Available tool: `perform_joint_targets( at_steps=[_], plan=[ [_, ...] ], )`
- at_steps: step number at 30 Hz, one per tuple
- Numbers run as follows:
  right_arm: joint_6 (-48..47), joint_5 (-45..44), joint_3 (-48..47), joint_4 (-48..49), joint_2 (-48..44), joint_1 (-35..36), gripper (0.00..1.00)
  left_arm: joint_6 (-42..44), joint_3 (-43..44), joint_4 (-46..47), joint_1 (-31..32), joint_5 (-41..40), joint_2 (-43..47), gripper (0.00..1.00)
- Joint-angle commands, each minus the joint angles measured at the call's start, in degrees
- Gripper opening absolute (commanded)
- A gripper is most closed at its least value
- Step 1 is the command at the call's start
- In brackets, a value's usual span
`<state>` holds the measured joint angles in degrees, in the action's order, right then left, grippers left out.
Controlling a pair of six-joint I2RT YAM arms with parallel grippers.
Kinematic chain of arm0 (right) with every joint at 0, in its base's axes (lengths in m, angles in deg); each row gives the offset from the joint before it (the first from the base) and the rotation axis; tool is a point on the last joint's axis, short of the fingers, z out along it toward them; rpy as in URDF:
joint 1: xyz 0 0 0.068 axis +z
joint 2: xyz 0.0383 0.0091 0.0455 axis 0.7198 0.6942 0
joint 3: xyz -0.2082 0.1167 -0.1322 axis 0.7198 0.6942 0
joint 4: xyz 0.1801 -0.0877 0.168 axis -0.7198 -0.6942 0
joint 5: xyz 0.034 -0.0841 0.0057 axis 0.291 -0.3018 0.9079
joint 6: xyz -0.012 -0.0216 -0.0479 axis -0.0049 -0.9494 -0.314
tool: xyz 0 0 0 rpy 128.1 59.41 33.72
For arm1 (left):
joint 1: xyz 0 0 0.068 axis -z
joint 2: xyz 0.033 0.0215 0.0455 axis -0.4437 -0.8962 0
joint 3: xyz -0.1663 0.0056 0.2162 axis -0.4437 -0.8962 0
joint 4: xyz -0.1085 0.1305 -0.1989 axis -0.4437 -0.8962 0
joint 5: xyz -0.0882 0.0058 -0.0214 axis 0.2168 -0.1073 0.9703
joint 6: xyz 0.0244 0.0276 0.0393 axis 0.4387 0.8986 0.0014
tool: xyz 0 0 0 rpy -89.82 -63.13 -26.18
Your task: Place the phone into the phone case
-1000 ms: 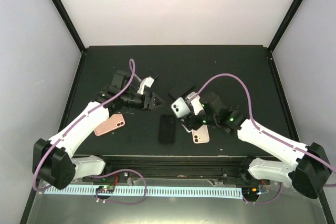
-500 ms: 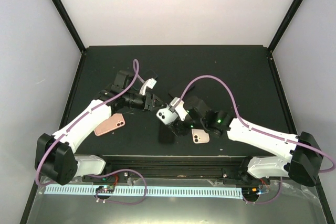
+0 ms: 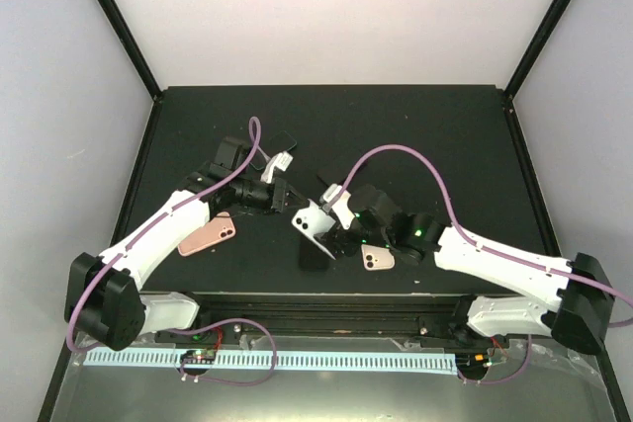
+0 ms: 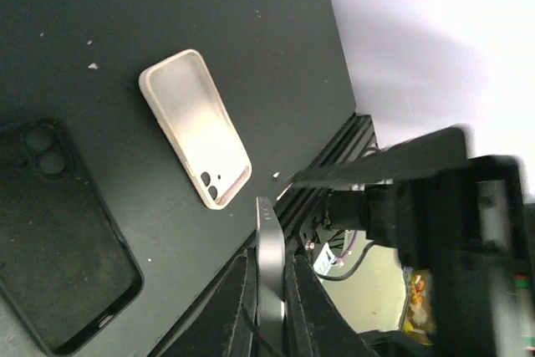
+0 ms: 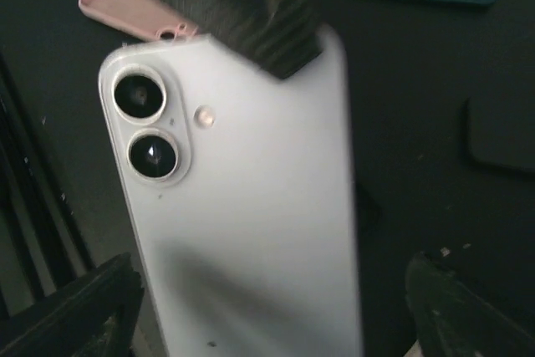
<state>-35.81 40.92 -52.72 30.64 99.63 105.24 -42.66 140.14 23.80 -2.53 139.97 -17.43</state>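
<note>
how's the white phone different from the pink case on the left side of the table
The white phone is off the table, tilted, pinched by the left gripper; the pink case lies flat and untouched. The phone is white with two lenses showing; the case is pink with a camera cutout. Both are rounded rectangles of similar outline.

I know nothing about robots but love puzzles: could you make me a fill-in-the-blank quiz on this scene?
1. The phone held between the arms is ___.
2. Its back shows ___ camera lenses.
3. Of the left gripper and right gripper, the one pinching the phone's edge is the ___.
4. In the left wrist view, the case beside the pale pink case is ___.
Missing: white; two; left; black.
</note>
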Motion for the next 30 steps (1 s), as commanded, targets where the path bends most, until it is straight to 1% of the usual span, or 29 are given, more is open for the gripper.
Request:
perform_joint_targets(
  at_steps=[1, 3, 5, 8, 11, 13, 14, 19, 24, 30],
  plan=[
    [-0.64, -4.73, 1.86, 4.35, -5.82, 1.15, 0.9, -2.48, -1.59, 1.43, -0.02, -1.2, 2.23, 0.01],
    [-2.88, -7.43, 5.4, 7.77, -8.27, 2.72, 0.89, -5.85, -2.76, 3.53, -0.13, -1.7, 2.75, 0.02],
    [-5.42, -9.93, 8.55, 11.98, -10.69, 4.2, 0.86, -9.59, -4.11, 6.1, -0.21, -2.06, 3.11, 0.02],
    [-10.62, -12.49, 13.73, 19.1, -14.04, 6.7, 0.73, -17.21, -6.97, 11.06, -0.8, -2.13, 4.09, 0.02],
    [-18.26, -16.32, 18.18, 25.56, -16.94, 10.64, 0.68, -26.08, -10.85, 17.9, -1.37, -1.03, 5.88, 0.02],
    [-22.65, -18.38, 19.94, 27.95, -17.73, 12.88, 0.66, -31.09, -12.72, 21.35, -1.36, -1.32, 7.42, 0.01],
    [-24.45, -19.28, 20.71, 28.89, -17.81, 14.07, 0.62, -33.29, -13.4, 22.02, -1.35, -1.87, 8.36, 0.02],
    [-32.61, -26.07, 22.2, 32.77, -15.6, 19.31, 0.5, -41.51, -14.48, 19.69, -1.34, -6.62, 13.78, 0.02],
    [-38.53, -32.99, 22.88, 37.05, -11.78, 21.78, 0.45, -48.19, -15.45, 18.12, -1.38, -8.44, 18.56, 0.02],
    [-43.16, -37.63, 23.11, 41.25, -9.38, 22.36, 0.39, -50.63, -15.78, 14.64, -1.34, -8.67, 20.75, 0.02]
  ],
)
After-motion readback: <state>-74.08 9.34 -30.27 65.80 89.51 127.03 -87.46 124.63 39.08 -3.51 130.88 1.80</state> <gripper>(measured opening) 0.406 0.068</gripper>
